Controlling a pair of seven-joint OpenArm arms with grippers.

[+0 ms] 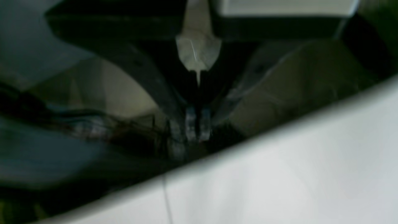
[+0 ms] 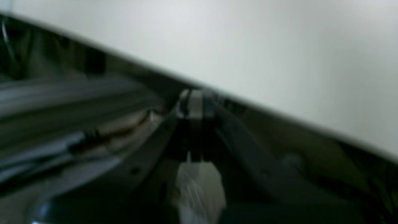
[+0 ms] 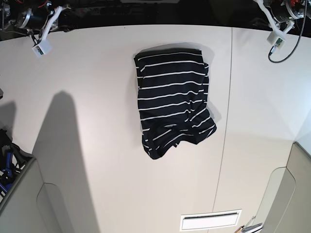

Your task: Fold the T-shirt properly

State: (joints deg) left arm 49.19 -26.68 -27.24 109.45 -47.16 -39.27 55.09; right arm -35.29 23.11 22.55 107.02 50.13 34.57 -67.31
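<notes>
The T-shirt (image 3: 172, 102), dark navy with thin white stripes, lies folded into a rough rectangle on the white table (image 3: 87, 73), a little behind its middle; its near end is rumpled. My left gripper (image 1: 196, 129) is at the table's far right corner in the base view (image 3: 277, 41), far from the shirt, with jaws together and nothing between them. My right gripper (image 2: 194, 104) is at the far left corner (image 3: 41, 46), also shut and empty. Both wrist views are blurred and show no shirt.
The wrist views show the table's far edge (image 1: 279, 130) (image 2: 248, 102) with dark clutter behind. A seam (image 3: 227, 97) runs down the table right of the shirt. A white slotted plate (image 3: 210, 221) lies near the front. Grey panels (image 3: 279, 199) stand at the front corners.
</notes>
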